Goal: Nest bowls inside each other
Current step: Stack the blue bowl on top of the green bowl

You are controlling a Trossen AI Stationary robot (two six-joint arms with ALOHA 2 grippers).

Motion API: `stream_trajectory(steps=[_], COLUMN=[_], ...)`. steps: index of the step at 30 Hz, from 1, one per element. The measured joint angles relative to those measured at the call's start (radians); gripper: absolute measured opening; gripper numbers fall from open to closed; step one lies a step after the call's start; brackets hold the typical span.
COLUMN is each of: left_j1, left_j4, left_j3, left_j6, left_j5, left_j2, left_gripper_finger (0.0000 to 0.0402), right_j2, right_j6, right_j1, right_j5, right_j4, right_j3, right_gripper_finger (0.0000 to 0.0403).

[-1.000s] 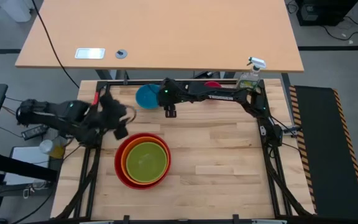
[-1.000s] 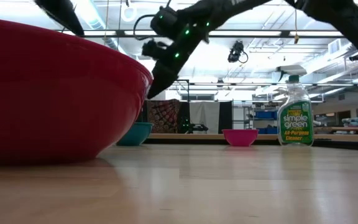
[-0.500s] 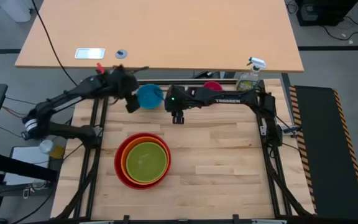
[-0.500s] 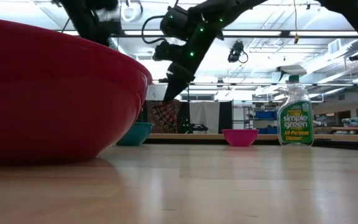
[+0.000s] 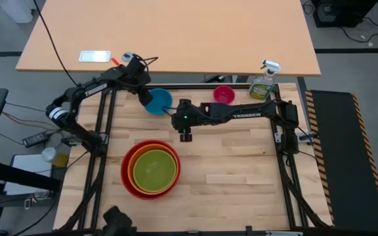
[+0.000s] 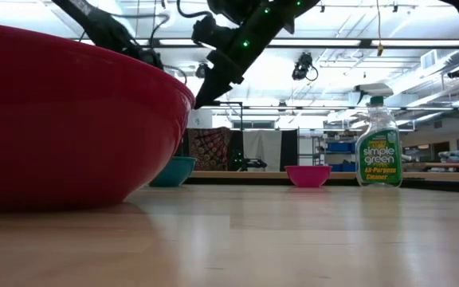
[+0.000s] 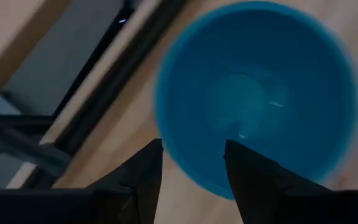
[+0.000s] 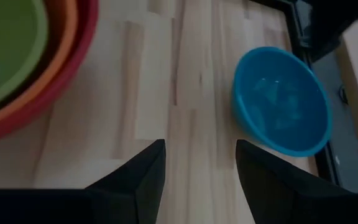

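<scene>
From my end: the left gripper hangs right over the near-left rim of the round blue plastic bowl at the table's far edge, fingers parted with the rim showing between them, nothing gripped. The right gripper floats mid-table, fingers spread, empty, between that bowl and the stack. The green plastic bowl sits inside the orange one, inside the big red one. The small magenta-pink bowl sits near the green-liquid spray bottle.
</scene>
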Motion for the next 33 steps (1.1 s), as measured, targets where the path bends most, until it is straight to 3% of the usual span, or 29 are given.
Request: stream_trajectory(steps=[6,16,23,33], left_j1=[0.076,0.090,0.033,-0.137], left_j4=[0.096,0.111,0.109,0.134], left_j3=[0.000,0.000,0.000,0.000], left_j6=[-0.068,-0.100,-0.006,0.068], left_j5=[-0.028,-0.112,-0.113,-0.111], left_j2=[0.053,0.164,0.193,0.193], left_gripper_finger=[0.0176,0.0176,0.0176,0.0176], right_j2=[0.001,0.000,0.000,0.000], right_j6=[0.006,-0.006,-0.001,-0.039], right_j1=[0.030,0.046,0.046,-0.001], right_j5=[0.022,0.042,0.042,0.014], right_j4=[0.000,0.039,0.035,-0.055], right_j3=[0.000,0.000,0.000,-0.031], right_gripper_finger=[0.0200,0.0200,0.0200,0.0200])
